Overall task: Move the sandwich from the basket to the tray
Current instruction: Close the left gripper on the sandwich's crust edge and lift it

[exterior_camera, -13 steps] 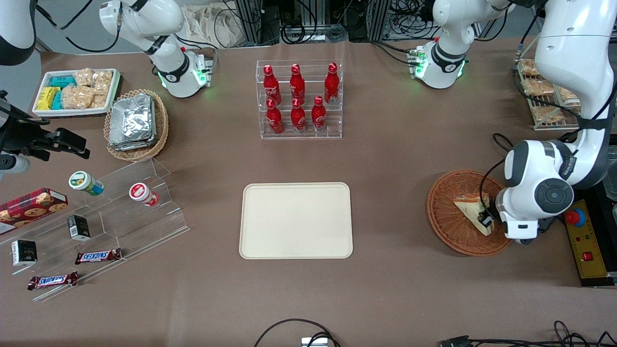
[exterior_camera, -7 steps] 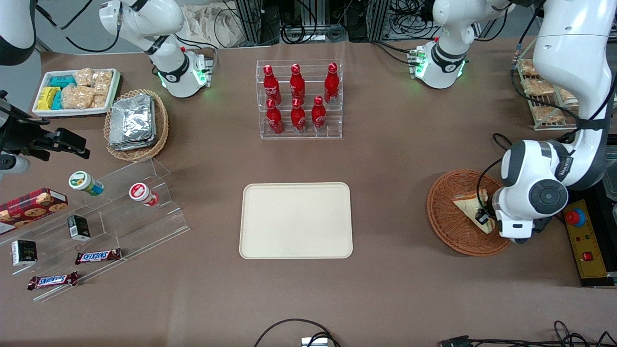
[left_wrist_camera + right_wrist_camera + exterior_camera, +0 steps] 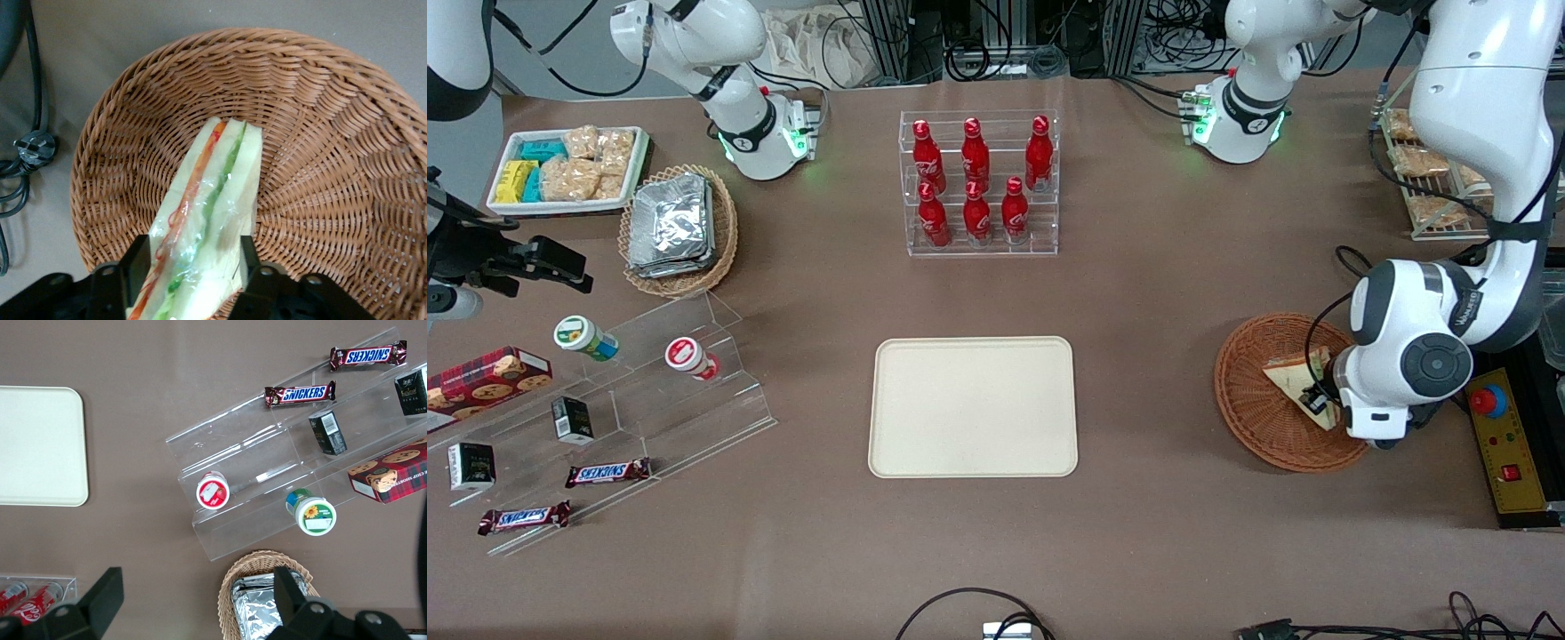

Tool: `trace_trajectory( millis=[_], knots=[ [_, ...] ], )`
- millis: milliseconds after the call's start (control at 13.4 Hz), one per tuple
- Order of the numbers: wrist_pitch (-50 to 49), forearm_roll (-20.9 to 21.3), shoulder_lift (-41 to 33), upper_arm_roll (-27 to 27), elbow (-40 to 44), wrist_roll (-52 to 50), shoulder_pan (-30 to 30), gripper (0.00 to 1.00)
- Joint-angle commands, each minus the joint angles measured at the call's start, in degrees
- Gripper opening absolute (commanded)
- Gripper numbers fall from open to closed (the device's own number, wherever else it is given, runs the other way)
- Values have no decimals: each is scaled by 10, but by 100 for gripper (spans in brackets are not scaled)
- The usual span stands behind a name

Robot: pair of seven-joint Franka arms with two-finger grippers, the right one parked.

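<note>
The sandwich (image 3: 1288, 377) is a pale wedge with green and orange-red layers under clear wrap, and it lies in the reddish-brown wicker basket (image 3: 1254, 422) toward the working arm's end of the table. My left gripper (image 3: 1316, 402) is over the basket and part open around the sandwich's wide end. In the left wrist view the two black fingers (image 3: 136, 261) are beside both bread faces of the sandwich (image 3: 217, 193), whose point reaches toward the middle of the basket (image 3: 320, 133). The cream tray (image 3: 972, 406) lies bare at the table's middle, apart from the basket. It also shows in the right wrist view (image 3: 40, 447).
An acrylic rack of red bottles (image 3: 978, 187) stands farther from the camera than the tray. A yellow control box with a red button (image 3: 1503, 436) lies beside the basket. A black cable and plug (image 3: 32, 147) lie on the table by the basket. Snack shelves (image 3: 605, 418) are toward the parked arm's end.
The gripper and wrist have shifted slightly toward the tray's side over the basket, and the sandwich stayed in place.
</note>
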Motion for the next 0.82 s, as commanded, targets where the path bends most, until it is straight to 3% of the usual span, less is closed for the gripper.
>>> trace_trajectory(
  millis=[0,524,599,748],
  knots=[
    [-10,2,4,-7,4,-36,-2,100],
    [-10,0,11,-11,-6,-52,-1,99],
    [-10,0,8,-12,-6,-52,-2,89],
    [-11,2,4,-12,-7,-49,-2,51]
  ],
)
